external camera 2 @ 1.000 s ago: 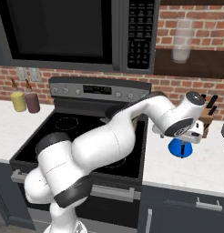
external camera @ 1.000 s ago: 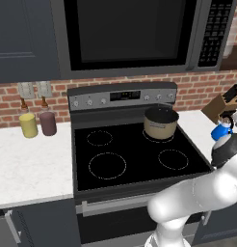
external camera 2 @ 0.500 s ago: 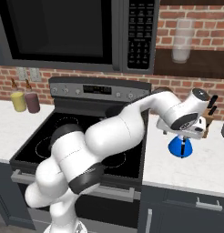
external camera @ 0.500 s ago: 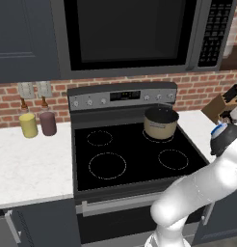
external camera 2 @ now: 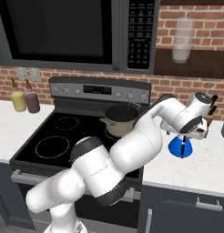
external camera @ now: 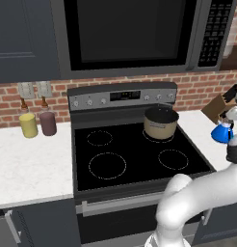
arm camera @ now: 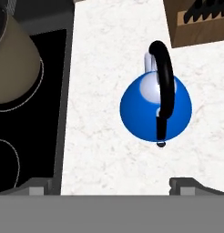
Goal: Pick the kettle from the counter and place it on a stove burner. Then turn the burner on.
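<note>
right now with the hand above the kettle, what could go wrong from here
The kettle sits right of centre between the fingertips, so a straight descent may land a fingertip on its thin black handle instead of straddling it. The knife block stands close behind the kettle, so the gripper might clip it while correcting. The tan pot fills one rear burner, leaving less room on the way to the largest burner.

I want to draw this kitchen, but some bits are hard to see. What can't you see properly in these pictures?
- The kettle: left base view, partly behind the robot's arm.
- The gripper: hand view, only the fingertips show, so the gap is unclear.
- The tan pot: hand view, cut off by the left edge.
- The stove's knob labels: too small to read.
</note>
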Tool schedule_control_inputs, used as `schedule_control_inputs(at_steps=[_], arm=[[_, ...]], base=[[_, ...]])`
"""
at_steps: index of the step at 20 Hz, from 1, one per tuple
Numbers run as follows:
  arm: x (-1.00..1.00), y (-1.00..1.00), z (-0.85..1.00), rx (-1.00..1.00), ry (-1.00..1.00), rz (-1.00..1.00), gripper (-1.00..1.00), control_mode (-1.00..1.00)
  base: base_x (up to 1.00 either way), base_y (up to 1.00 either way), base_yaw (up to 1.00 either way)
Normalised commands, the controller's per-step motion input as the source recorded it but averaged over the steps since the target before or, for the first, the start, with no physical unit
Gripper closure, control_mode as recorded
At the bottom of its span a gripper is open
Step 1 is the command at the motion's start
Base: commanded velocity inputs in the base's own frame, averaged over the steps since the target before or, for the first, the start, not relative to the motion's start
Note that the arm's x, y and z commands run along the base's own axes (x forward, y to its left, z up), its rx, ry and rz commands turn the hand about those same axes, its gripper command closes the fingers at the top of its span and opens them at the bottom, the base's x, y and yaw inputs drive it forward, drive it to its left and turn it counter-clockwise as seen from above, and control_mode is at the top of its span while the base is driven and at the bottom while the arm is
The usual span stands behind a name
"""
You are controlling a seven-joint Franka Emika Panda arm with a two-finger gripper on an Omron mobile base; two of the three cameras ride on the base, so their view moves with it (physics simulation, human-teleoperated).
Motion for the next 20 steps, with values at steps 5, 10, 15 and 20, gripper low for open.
schedule_control_inputs(at_steps=[5,10,15,20], arm=[[0.21,-0.12,-0.13,0.0,0.0,0.0,-1.0,-1.0],[0.12,-0.12,-0.15,-0.01,0.0,0.0,-1.0,-1.0],[0.16,-0.07,-0.25,-0.04,0.0,0.0,-1.0,-1.0],[0.19,-0.03,-0.39,-0.09,0.0,0.0,-1.0,-1.0]], base=[[0.0,0.0,0.0],[0.0,0.0,0.0],[0.0,0.0,0.0],[0.0,0.0,0.0]])
